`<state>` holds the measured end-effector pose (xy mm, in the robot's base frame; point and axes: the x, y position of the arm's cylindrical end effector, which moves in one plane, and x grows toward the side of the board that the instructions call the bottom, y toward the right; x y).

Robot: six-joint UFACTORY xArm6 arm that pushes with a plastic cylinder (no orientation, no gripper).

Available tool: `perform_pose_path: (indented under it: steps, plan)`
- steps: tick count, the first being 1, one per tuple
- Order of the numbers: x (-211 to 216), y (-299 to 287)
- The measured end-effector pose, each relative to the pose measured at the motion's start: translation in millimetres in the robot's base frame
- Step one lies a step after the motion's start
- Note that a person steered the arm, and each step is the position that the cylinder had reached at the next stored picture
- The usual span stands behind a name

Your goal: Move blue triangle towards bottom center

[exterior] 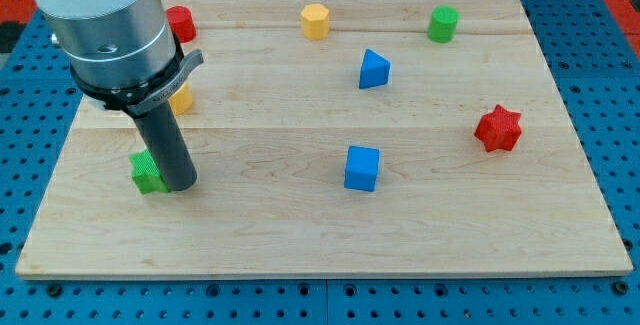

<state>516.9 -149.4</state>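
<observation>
The blue triangle (373,69) lies on the wooden board (330,225), right of centre in the upper half. My tip (180,185) rests at the view's left, touching the right side of a green block (148,172). The tip is far to the left of and below the blue triangle. A blue cube (362,168) lies below the triangle, near the board's middle.
A red cylinder (180,24) sits at the top left, partly behind the arm. A yellow block (181,98) shows behind the rod. A yellow hexagon (315,21) and a green cylinder (443,24) lie along the top. A red star (498,129) lies at the right.
</observation>
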Motion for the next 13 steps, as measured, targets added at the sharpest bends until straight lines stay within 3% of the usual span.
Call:
perform_pose_path:
  steps: [1, 2, 4, 6, 9, 11, 13]
  plan:
    - [0.0, 22.4]
    - [-27.0, 48.0]
    - [-121.5, 202.0]
    - [-139.1, 280.0]
    - [-187.5, 217.1]
    - [-170.2, 152.8]
    - [-195.5, 139.5]
